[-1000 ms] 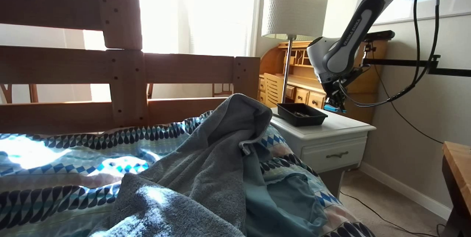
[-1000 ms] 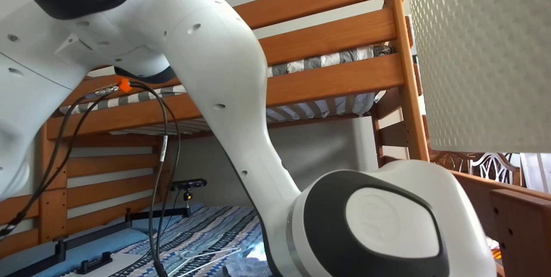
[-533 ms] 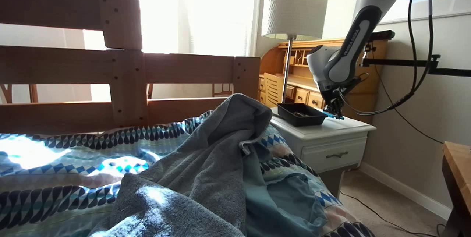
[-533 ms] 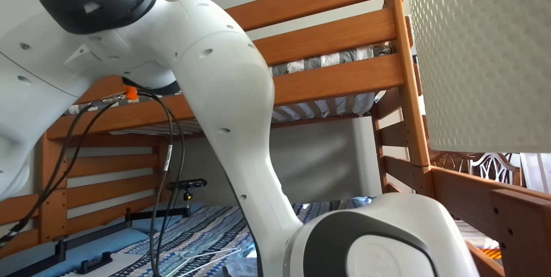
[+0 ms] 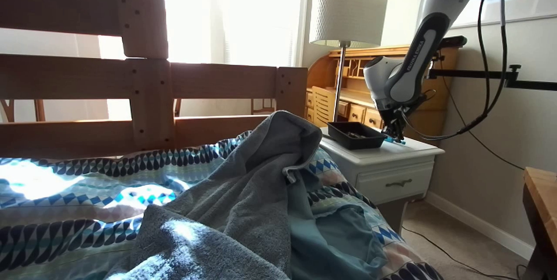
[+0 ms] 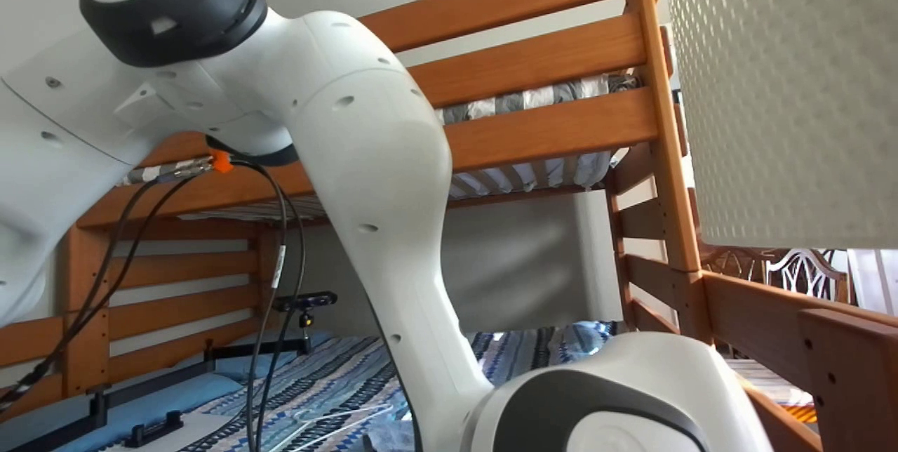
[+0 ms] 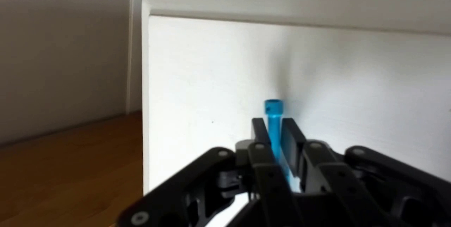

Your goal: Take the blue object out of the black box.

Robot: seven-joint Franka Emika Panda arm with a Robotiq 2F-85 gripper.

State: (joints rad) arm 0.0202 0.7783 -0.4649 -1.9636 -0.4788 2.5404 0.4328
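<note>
A gripper (image 7: 275, 128) pinches a blue tube (image 7: 274, 108), white nightstand (image 7: 197, 79) beneath, in the wrist view; only an exterior view takes in the black box (image 5: 363, 142), just beside the gripper

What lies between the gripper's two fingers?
The blue object: the wrist view shows its shaft between the fingers, with the white nightstand top as background.

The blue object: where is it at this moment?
In the wrist view, the blue object is in the gripper, right of centre; an exterior view shows it just right of the black box.
</note>
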